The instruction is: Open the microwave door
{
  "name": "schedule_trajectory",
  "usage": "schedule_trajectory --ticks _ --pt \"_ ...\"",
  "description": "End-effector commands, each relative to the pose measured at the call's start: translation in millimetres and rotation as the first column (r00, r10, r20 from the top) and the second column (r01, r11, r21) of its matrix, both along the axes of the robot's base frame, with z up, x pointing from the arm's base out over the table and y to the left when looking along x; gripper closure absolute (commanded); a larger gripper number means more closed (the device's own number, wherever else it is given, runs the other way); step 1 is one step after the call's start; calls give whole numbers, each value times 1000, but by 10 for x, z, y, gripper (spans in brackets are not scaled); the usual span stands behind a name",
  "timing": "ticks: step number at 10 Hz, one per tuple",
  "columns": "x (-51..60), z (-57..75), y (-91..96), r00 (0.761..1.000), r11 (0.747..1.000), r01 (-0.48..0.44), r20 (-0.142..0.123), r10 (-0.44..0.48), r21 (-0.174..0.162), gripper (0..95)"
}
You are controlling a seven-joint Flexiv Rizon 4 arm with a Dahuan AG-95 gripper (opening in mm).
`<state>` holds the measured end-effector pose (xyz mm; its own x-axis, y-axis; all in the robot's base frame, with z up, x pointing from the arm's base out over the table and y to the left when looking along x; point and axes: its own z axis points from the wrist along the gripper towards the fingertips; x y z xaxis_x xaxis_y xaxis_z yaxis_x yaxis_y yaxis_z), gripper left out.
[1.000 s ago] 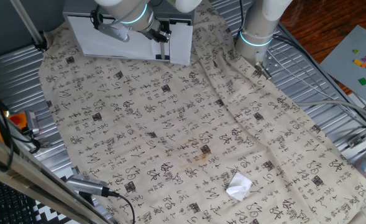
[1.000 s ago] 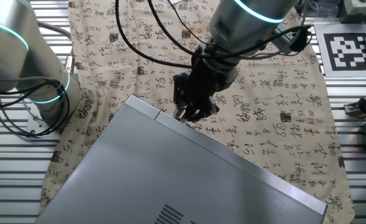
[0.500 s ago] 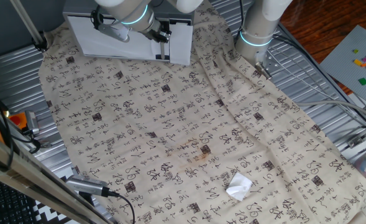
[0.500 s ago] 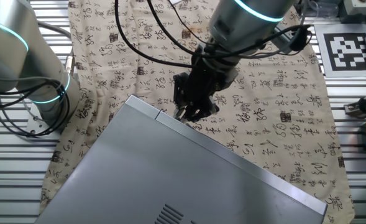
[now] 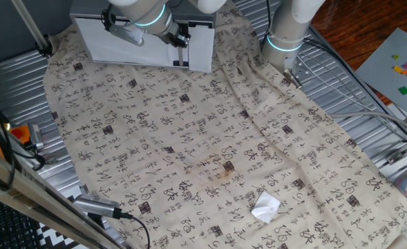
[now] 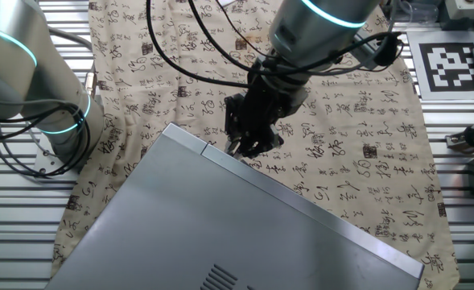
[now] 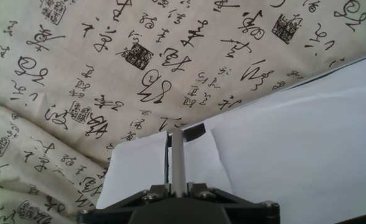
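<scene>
Microwave door (image 5: 130, 45) shut, unchanged over the last second; my gripper (image 6: 243, 145) sits at its handle, fingers closed together.

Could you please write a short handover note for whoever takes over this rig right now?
End effector: at the front top edge of the microwave, by the dark handle strip. In the hand view its fingers look nearly together; whether they pinch the strip cannot be told.
Things: the microwave stands at the far end of the patterned cloth; the microwave door lies flush with the front.
Done: the approach to the handle.
Left: confirm the grip, then swing the door open.
</scene>
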<state>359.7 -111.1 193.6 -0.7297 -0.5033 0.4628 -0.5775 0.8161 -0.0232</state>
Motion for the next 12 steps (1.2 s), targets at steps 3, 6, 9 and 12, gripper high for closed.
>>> schedule_trajectory --ticks 3,6,9,12 --pt "121 17 53 1000 1000 15 3 -15 -1 950" --pt "182 16 118 996 994 87 17 -88 63 950" --pt "299 -40 239 990 988 135 36 -137 73 950" --pt "599 129 325 972 971 217 72 -224 98 950"
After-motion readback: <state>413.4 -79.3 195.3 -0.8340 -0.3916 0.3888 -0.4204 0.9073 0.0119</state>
